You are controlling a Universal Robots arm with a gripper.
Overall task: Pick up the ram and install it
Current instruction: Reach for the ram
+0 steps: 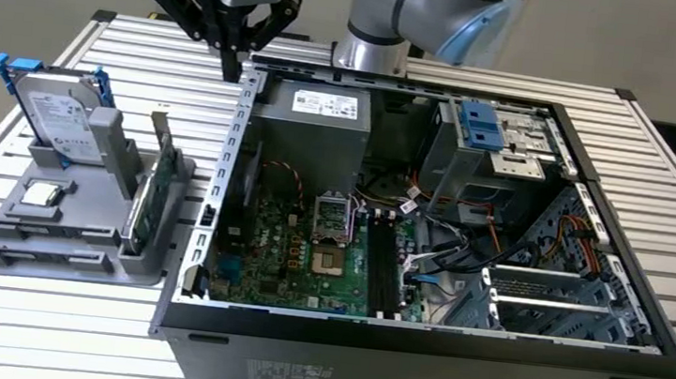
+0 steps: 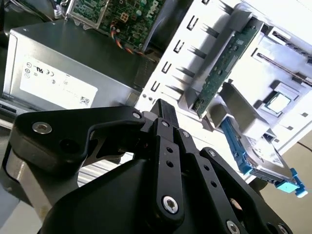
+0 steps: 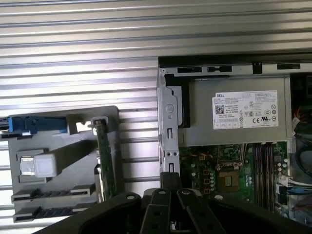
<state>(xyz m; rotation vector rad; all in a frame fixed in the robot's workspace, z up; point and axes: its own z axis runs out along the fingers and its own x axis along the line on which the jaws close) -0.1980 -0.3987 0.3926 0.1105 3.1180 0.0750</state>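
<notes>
Black jaws, pressed together, are hovering beside the open grey computer case (image 1: pixel 238 132); descending could strike its rim.

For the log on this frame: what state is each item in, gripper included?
gripper: shut, holding nothing, above the case's far corner
computer case: lying on its side, open, boards exposed
hard drive: propped upright in the grey holder
green card: standing on edge in the holder
processor chip: lying flat in the holder
</notes>
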